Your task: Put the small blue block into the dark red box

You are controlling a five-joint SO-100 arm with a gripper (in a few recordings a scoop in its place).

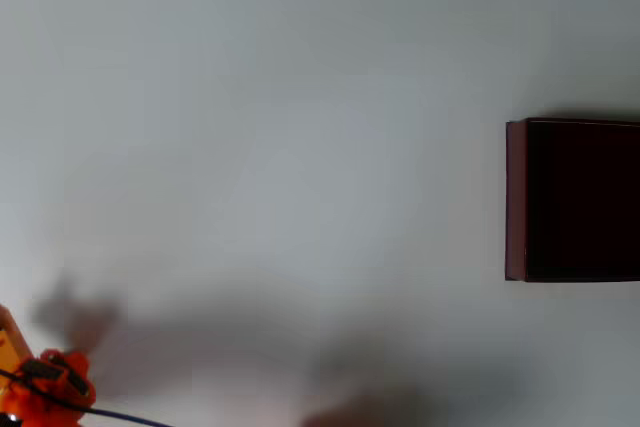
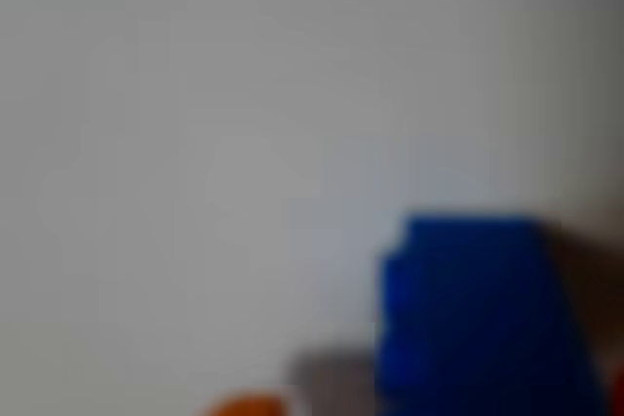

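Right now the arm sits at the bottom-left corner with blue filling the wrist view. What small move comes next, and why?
Probably close the fingers on the small blue block: it looms large and blurred right at the wrist camera, beside an orange fingertip. Whether it is already gripped cannot be told. The dark red box sits far off at the overhead view's right edge, so carrying comes afterwards.

Orange end effector (image 1: 55, 387), black parts on it, thin dark cable trailing off

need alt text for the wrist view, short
Blurred close-up: a blue block fills the lower right, against a plain pale table. A bit of orange, likely the gripper, shows at the bottom edge; whether it grips the block cannot be told.
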